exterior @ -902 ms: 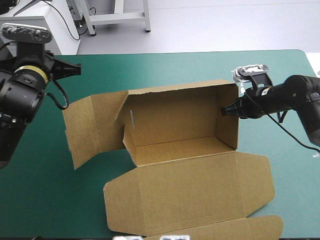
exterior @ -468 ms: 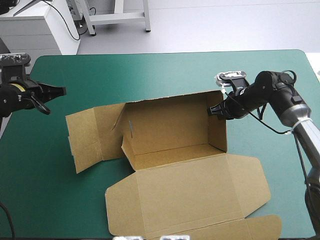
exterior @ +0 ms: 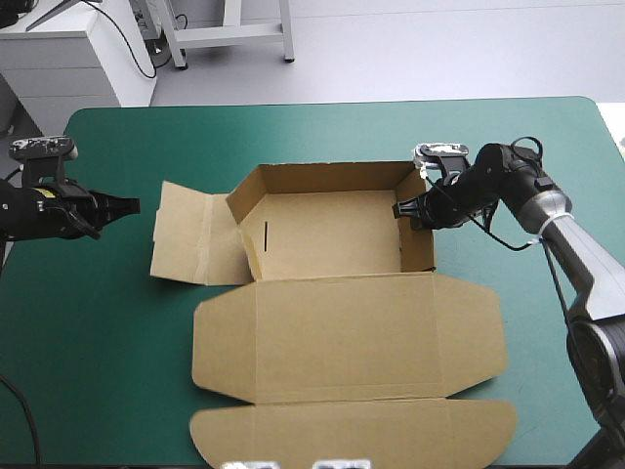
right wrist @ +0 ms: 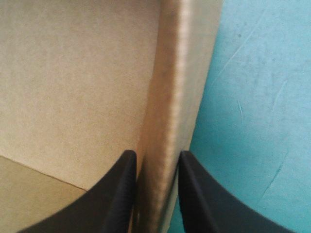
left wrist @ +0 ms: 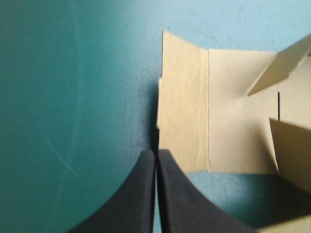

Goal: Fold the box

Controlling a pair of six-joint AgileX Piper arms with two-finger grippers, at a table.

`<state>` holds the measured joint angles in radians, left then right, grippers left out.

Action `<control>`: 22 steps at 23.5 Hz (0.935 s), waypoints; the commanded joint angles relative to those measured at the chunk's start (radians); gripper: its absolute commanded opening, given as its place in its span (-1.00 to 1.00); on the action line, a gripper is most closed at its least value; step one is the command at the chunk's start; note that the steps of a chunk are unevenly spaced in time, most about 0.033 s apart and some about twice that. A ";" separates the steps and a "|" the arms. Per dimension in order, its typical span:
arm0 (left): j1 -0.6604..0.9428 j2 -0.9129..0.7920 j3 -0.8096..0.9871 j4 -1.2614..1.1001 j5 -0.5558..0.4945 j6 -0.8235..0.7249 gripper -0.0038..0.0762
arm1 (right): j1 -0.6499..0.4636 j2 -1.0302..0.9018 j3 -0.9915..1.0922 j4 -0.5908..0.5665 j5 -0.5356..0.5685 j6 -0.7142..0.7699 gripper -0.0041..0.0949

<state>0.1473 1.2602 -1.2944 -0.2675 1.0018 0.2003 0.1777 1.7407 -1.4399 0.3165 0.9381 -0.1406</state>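
The brown box point(exterior: 332, 244) lies mid-table as an open tray with raised walls, its wide lid point(exterior: 342, 342) flat toward the near edge and a flap point(exterior: 190, 244) flat on its left. My right gripper point(exterior: 400, 211) is opening on the box's right wall point(right wrist: 167, 121), one black finger point(right wrist: 116, 194) inside and the other outside. My left gripper point(exterior: 133, 205) hovers left of the flat flap, shut and holding nothing; in its wrist view the fingertips point(left wrist: 156, 154) point at the flap's edge point(left wrist: 182, 111), a short gap away.
Bare teal-green cover point(exterior: 88, 342) lies left of the box and behind it point(exterior: 293, 132). The lid's outer flap point(exterior: 352, 435) reaches close to the table's near edge. To the right of the box the cover point(exterior: 547, 322) is bare under the right arm.
The box has dropped from tilted to flat on the table and shifted toward the back, carried by the right gripper. The left arm has lowered toward the left flap.
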 commanded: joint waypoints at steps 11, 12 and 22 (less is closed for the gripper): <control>0.001 -0.023 -0.026 -0.031 -0.033 0.011 -0.90 | 0.000 -0.073 -0.312 -0.035 0.232 0.008 -0.11; 0.001 -0.023 -0.026 -0.031 -0.034 0.011 -0.90 | 0.000 -0.086 -0.371 -0.043 0.278 -0.004 -0.11; 0.001 -0.023 -0.026 -0.031 -0.035 0.011 -0.90 | 0.000 -0.176 -0.414 -0.092 0.313 0.116 -0.11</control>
<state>0.1473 1.2602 -1.2927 -0.2705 1.0098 0.2098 0.1777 1.6067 -1.8272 0.2167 1.2419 -0.0498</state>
